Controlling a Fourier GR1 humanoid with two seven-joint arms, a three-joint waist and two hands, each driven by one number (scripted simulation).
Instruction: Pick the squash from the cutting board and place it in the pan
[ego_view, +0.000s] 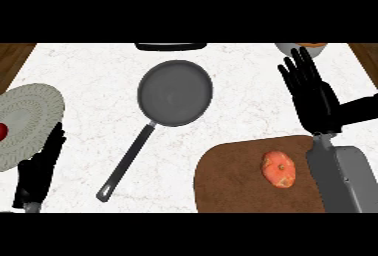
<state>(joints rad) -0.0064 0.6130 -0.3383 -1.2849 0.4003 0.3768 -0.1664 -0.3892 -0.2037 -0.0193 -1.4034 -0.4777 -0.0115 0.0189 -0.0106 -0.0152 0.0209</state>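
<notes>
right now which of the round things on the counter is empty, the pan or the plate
The pan at the counter's middle: its dark grey inside is bare. The pale plate at the left edge has something red on it.

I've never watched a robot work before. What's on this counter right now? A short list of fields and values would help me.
surface: white marbled counter
target item: orange round squash, lying on the brown cutting board
destination: dark grey round frying pan with nothing in it, handle pointing to lower left
other items: pale patterned plate at left edge
right hand: open, fingers straight, beyond the board, not touching the squash
left hand: open, resting at lower left
task status: squash not yet picked up
</notes>
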